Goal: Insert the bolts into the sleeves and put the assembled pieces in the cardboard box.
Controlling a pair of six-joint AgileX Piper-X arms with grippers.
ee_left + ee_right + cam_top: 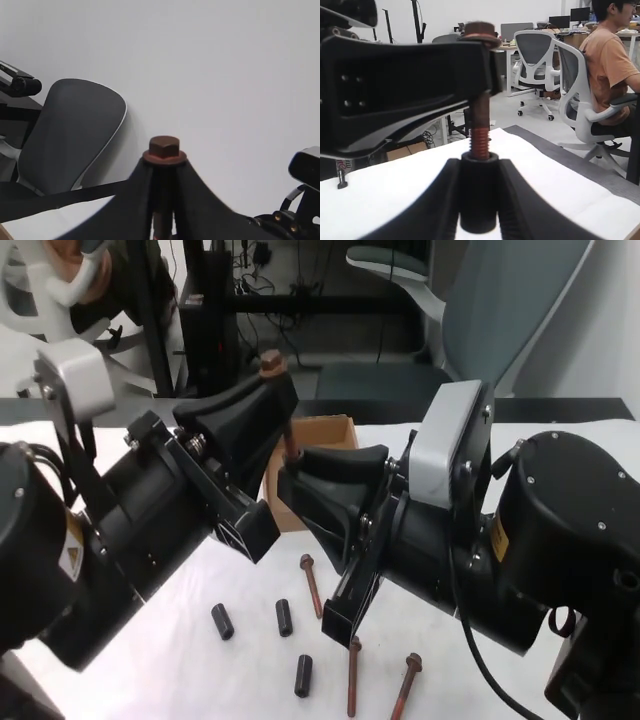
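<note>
My left gripper is raised above the bench and shut on a rusty bolt, held upright just under its hex head. Directly below it, my right gripper is shut on a black sleeve. The bolt's threaded end enters the top of the sleeve, while the left gripper's fingers clamp the shank above. The cardboard box stands just behind both grippers, mostly hidden by them.
Three loose black sleeves lie on the white table near the front. Three rusty bolts lie beside them. Office chairs stand beyond the far edge.
</note>
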